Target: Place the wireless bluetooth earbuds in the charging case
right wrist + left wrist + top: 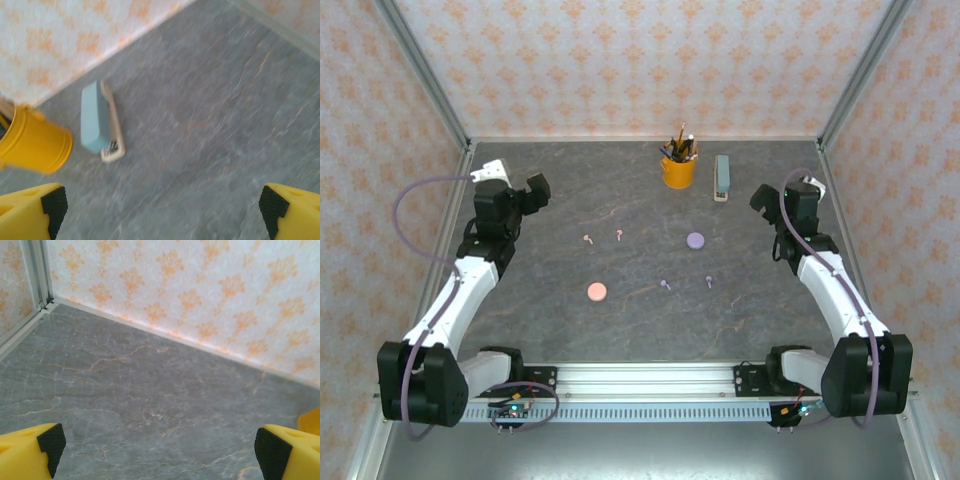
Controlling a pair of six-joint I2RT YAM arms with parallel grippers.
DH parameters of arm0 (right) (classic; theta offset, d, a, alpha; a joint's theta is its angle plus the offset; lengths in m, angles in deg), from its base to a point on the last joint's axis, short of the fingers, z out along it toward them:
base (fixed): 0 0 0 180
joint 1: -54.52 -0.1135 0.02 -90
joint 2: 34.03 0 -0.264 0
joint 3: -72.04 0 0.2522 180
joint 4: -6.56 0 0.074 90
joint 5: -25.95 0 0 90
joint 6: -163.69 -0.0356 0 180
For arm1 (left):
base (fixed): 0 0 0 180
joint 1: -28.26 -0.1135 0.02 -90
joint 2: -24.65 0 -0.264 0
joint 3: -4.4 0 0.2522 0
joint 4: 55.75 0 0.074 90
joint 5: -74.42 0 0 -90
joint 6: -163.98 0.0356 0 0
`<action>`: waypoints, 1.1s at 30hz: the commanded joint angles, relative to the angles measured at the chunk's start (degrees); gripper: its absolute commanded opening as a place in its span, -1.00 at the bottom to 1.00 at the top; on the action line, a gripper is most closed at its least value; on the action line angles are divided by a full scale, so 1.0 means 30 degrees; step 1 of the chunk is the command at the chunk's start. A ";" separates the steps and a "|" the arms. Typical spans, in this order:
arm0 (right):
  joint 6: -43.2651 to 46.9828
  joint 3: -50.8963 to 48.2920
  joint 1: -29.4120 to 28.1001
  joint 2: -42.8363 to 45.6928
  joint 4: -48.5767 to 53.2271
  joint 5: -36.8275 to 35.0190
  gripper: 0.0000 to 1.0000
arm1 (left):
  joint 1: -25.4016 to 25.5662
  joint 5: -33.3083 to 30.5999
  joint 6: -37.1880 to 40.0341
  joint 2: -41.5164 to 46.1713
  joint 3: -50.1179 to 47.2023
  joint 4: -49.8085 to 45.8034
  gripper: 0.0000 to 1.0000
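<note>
Four tiny earbuds (620,235) lie on your worktop (540,330); your left hand (160,450) and right hand (162,210) are both spread wide.

Orange motifs cover the walls (640,70), grey veining the table (570,190), with a yellow cup (678,172), pink case (597,292) and lilac case (695,241).

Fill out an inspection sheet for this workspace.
Surface: grey marbled table, no spills seen.
Job's things: pink case and lilac case lie apart; left pink earbud, right pink earbud, left lilac earbud and right lilac earbud lie loose on the table, outside the cases.
Clutter: yellow cup of pens and teal stapler near the back wall.
Hands: left hand and right hand open, empty.
Cables: purple cable loops beside the left arm.
Surroundings: patterned walls, metal frame posts.
</note>
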 commanded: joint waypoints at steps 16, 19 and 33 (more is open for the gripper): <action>0.0548 0.6195 -0.5792 -0.6405 1.0305 0.1199 0.86 | 0.3376 0.0754 -0.6297 -0.1899 0.2292 -0.5164 1.00; 0.0538 0.7163 -0.6225 -0.8131 1.1132 0.1000 0.84 | 0.4685 0.0806 -0.6249 -0.2653 0.2868 -0.5273 1.00; 0.0730 1.1367 -0.7360 -1.4101 1.2524 0.1866 0.74 | 0.7994 0.0781 -0.6395 -0.3904 0.2802 -0.4488 1.00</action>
